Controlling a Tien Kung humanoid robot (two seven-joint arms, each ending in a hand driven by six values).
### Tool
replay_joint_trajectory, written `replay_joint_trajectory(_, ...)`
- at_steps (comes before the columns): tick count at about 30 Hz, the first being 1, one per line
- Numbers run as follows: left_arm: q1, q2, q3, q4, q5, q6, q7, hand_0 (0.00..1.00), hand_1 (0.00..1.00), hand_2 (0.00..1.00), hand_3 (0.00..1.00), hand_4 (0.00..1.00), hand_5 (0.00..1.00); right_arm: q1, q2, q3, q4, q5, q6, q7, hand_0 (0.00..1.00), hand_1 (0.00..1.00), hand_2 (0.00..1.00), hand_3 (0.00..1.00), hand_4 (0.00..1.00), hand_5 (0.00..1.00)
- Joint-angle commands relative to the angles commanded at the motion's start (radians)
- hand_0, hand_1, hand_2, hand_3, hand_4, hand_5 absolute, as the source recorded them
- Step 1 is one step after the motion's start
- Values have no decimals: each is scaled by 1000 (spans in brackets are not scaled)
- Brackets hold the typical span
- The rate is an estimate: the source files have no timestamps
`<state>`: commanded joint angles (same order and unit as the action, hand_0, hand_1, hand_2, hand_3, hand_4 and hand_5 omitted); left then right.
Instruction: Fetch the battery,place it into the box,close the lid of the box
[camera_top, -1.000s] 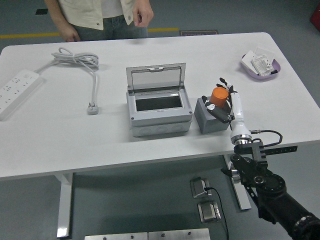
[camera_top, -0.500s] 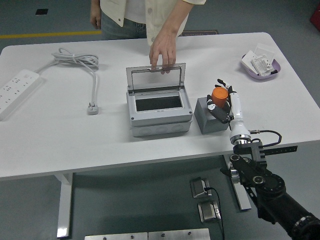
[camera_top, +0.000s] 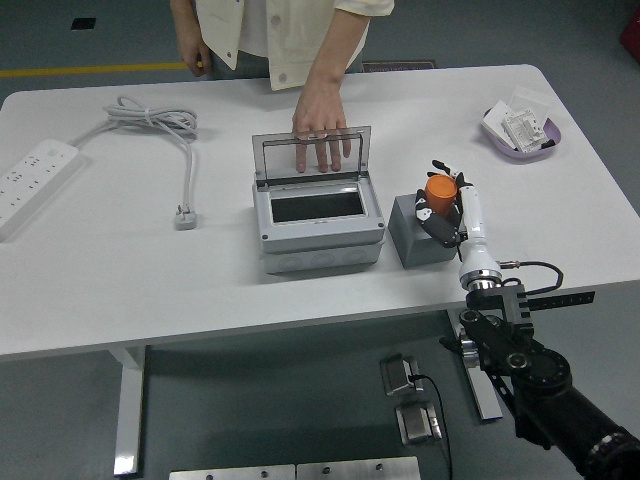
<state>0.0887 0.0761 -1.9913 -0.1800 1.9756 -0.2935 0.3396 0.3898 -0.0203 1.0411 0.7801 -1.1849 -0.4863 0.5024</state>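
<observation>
From the head view, the right hand (camera_top: 447, 205) is starting to close its fingers around the orange battery (camera_top: 440, 189), just above the small grey block (camera_top: 420, 236) right of the box (camera_top: 318, 217). A person's hand (camera_top: 322, 132) has just come down behind the open lid (camera_top: 312, 156), which stands up by itself, so the box is ready for the battery

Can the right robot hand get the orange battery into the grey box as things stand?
Probably yes: the right robot hand is starting to close around the orange battery, and the grey box lies open beside it; the person's hand only touches the raised lid.
</observation>
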Motion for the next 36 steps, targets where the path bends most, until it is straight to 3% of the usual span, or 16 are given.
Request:
replay_joint_trajectory(5,-1,0,-2,0,1,1,-2,718,799,828,930,949,727,0,0,-2,3,7,-3,-2,745,740,654,650,153,83)
replay_joint_trajectory(6,-1,0,-2,0,1,2,-2,717,800,828,933,949,727,0,-1,-3,4,7,-3,-4,677,623,556,567,93,2)
replay_joint_trajectory(11,1,0,1,0,-2,3,-1,717,800,828,933,949,727,3,0,-8,11,4,-7,-17,677,623,556,567,93,2)
replay_joint_trajectory(12,1,-1,1,0,-3,3,0,717,800,827,934,949,727,4,0,-10,13,2,-9,-21,554,539,488,487,82,2)
replay_joint_trajectory(17,0,0,0,0,-1,3,-3,717,800,827,934,949,727,7,-2,-16,22,-1,-16,-31,554,539,488,487,82,2)
replay_joint_trajectory(18,-1,0,-1,0,0,3,-4,717,800,827,934,950,728,8,-2,-17,23,0,-17,-32,524,507,454,382,113,2)
replay_joint_trajectory(36,0,0,-1,0,3,4,-4,717,800,827,937,950,727,42,-18,-18,63,-25,-33,-48,504,482,430,327,70,2)
